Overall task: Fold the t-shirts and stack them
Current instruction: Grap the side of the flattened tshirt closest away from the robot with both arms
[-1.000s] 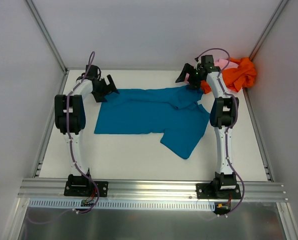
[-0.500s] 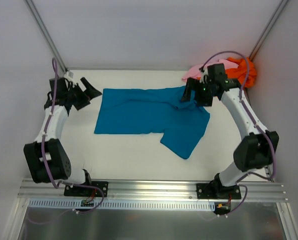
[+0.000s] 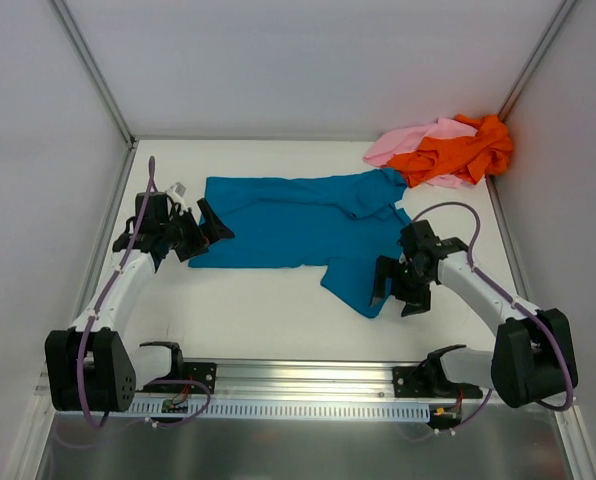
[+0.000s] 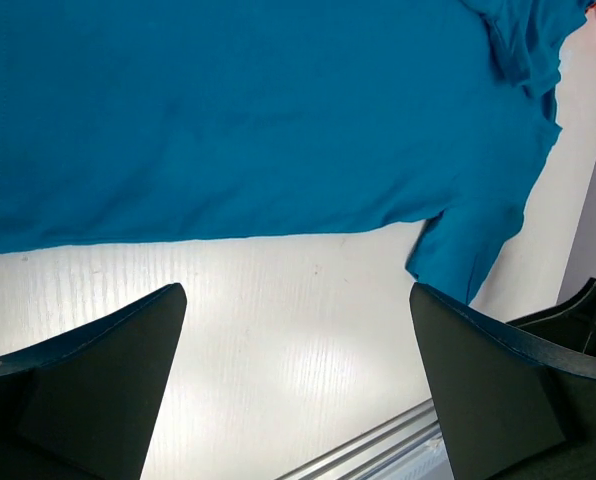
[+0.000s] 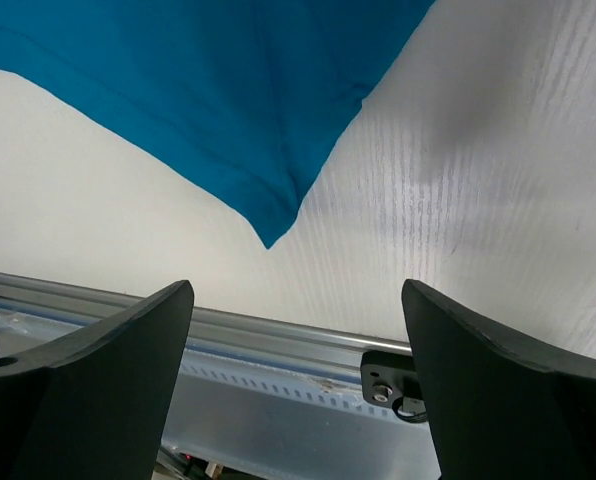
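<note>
Teal-blue t-shirt (image 3: 298, 225) spread flat mid-tabletop (image 3: 258, 320), orange t-shirt (image 3: 458, 150) and pink t-shirt (image 3: 408, 140) heaped in the far right corner, left gripper (image 3: 210, 238) at the teal shirt's left edge, fingers wide, empty, right gripper (image 3: 396, 298) above its nearest pointed corner, fingers wide, empty

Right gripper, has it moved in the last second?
Yes. The right gripper has come away from the orange t-shirt in the far corner, toward the near rail, and now hovers by the teal t-shirt.
</note>
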Robot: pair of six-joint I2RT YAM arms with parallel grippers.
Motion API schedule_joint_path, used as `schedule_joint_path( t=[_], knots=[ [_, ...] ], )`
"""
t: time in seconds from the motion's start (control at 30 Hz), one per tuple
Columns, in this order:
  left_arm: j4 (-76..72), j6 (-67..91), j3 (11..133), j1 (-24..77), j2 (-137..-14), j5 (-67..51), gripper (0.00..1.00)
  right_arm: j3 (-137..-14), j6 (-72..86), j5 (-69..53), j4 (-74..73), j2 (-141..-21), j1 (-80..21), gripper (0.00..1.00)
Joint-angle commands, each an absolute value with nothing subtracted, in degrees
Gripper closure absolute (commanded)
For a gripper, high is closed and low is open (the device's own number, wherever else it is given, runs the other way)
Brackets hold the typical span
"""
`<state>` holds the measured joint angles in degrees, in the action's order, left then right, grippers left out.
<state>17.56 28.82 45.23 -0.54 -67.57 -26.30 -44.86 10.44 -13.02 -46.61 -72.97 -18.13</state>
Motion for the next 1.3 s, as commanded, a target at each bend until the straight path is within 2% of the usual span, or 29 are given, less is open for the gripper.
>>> schedule_joint_path(
  t=[0.0,0.23,0.3,0.43,0.53,0.63,0.8,0.87,0.9,0.97,1.0,1.07,1.27],
  knots=[
    [19.60,26.37,46.76,-0.35,-63.64,-23.65,0.02,-42.28,13.36,-12.65,-41.23,-70.31,-18.81,0.09],
    [21.00,25.93,45.18,-0.26,-60.29,-22.94,0.01,-37.19,14.50,-14.77,-33.94,-71.54,-20.48,0.12],
    [22.14,25.84,45.52,-0.26,-60.56,-22.68,0.01,-35.34,15.82,-15.46,-31.47,-71.98,-21.00,0.16],
    [23.11,25.23,46.58,1.49,-60.29,-22.68,0.01,-32.96,17.40,-15.56,-27.17,-73.56,-21.97,0.27],
    [24.34,24.08,47.37,1.49,-60.29,-22.50,0.01,-32.26,18.28,-15.65,-25.14,-74.70,-22.67,0.43],
    [25.05,23.47,46.76,1.49,-59.07,-22.50,0.01,-32.52,18.46,-15.29,-23.73,-76.02,-23.38,0.53],
    [25.58,22.85,45.18,1.49,-57.66,-22.59,0.01,-33.49,18.90,-14.33,-23.64,-77.61,-24.26,0.58],
    [25.58,22.59,44.74,1.49,-57.39,-22.59,0.01,-33.84,19.16,-13.89,-23.38,-77.96,-24.61,0.65],
    [25.58,22.41,44.65,1.49,-57.31,-22.67,0.01,-34.01,19.25,-13.71,-23.47,-78.13,-24.70,0.74],
    [25.31,22.06,44.39,1.49,-57.39,-22.68,0.01,-34.36,19.07,-13.01,-23.55,-78.66,-24.87,0.82],
    [25.31,21.89,44.30,1.49,-57.39,-22.68,0.01,-34.45,19.16,-12.75,-23.73,-78.75,-24.87,0.92],
    [25.23,21.18,44.12,1.49,-57.48,-22.06,0.02,-35.07,18.90,-12.22,-24.34,-78.75,-25.05,0.99],
    [26.80,20.39,43.24,1.41,-59.76,-13.56,0.01,-36.82,18.11,-10.46,-27.42,-77.78,-25.05,1.00]
  ],
)
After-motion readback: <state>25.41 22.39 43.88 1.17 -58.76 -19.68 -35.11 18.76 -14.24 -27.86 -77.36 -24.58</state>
